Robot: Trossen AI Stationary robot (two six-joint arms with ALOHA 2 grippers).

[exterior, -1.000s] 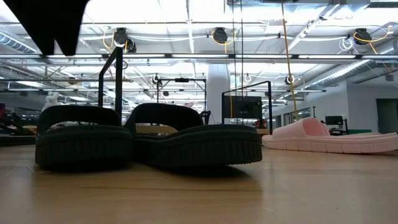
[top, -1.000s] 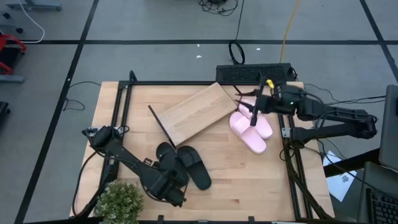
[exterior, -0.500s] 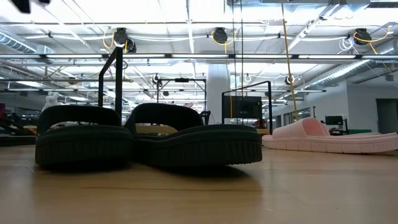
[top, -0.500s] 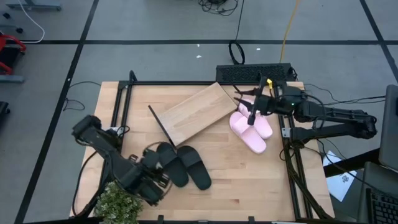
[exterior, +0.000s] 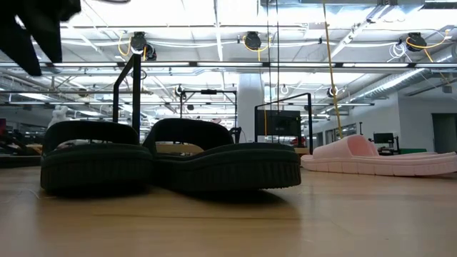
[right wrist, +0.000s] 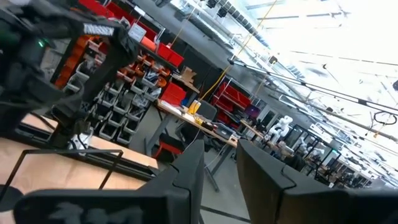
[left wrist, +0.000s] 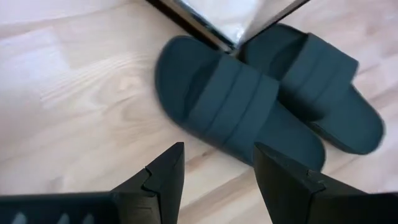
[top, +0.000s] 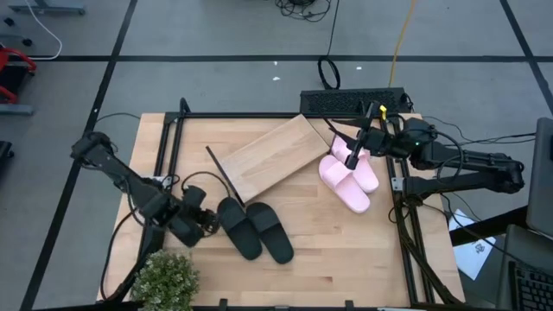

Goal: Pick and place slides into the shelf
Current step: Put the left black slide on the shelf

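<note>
Left gripper (left wrist: 214,168), fingers spread, faces the nearer black slide (left wrist: 239,115): light, flexible foam, best pinched at its strap; right fingers part open.

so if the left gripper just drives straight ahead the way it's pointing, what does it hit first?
Probably the nearer black slide: the open left gripper points straight at it, with bare table between. How high the gripper sits is unclear.

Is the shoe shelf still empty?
Yes, empty. The shelf board is bare; black slides and pink slides lie on the table.
</note>
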